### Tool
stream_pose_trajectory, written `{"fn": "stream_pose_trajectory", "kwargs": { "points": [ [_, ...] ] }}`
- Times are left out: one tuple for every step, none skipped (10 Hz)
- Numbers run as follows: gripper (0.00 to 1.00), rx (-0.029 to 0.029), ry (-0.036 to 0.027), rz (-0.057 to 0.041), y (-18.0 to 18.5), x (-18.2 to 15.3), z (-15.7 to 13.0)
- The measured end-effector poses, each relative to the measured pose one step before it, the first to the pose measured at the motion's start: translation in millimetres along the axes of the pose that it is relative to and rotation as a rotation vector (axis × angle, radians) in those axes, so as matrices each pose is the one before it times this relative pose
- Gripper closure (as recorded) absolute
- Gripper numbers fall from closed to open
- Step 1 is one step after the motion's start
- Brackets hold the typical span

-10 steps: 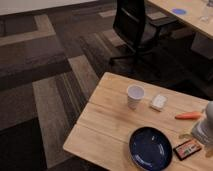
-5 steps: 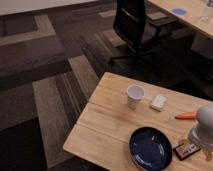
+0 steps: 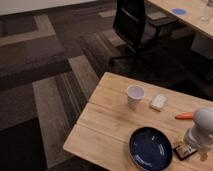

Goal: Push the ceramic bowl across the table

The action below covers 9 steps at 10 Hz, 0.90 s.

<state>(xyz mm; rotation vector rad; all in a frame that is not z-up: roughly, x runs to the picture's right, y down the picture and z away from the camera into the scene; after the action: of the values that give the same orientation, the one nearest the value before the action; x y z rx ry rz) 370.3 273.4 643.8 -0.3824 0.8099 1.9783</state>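
A white cup [image 3: 135, 96] stands beside a white block [image 3: 158, 102], perhaps soap.

No legible text, label, brand or number on any item. The small dark packet [image 3: 182, 151] on the surface [image 3: 110, 125] shows markings, unreadable. The end effector [image 3: 199, 141] sits near the surface's right edge, just beside the packet and right of the ceramic bowl [image 3: 151, 148].

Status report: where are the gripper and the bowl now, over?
The gripper low at right, beside the ceramic bowl, apart from it. Bowl upright on the table, near front edge. A dark packet lies between them.
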Motion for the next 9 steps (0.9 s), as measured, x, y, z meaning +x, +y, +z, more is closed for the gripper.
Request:
{"fn": "stream_pose_trajectory", "kwargs": {
  "points": [
    [0.35,0.00038,0.00362,-0.022,-0.18,2.05,1.82],
    [0.35,0.0007,0.00483,-0.03309,3.13,3.28,1.61],
    [0.35,0.00006,0.00062,-0.03387,4.87,2.62,-0.4],
    [0.35,-0.00295,0.00038,-0.03528,6.82,2.63,-1.34],
    [0.35,-0.01195,0.0063,-0.04124,12.06,4.79,-1.17],
    [0.35,-0.02901,0.01129,-0.11522,32.74,12.29,-0.65],
    [0.35,-0.03946,-0.01568,-0.17721,49.69,5.04,-9.34],
    [0.35,-0.02119,-0.02713,-0.09889,28.02,-4.84,-9.38],
    [0.35,-0.02458,-0.02224,-0.10891,30.86,-4.55,-9.9]
  ]
}}
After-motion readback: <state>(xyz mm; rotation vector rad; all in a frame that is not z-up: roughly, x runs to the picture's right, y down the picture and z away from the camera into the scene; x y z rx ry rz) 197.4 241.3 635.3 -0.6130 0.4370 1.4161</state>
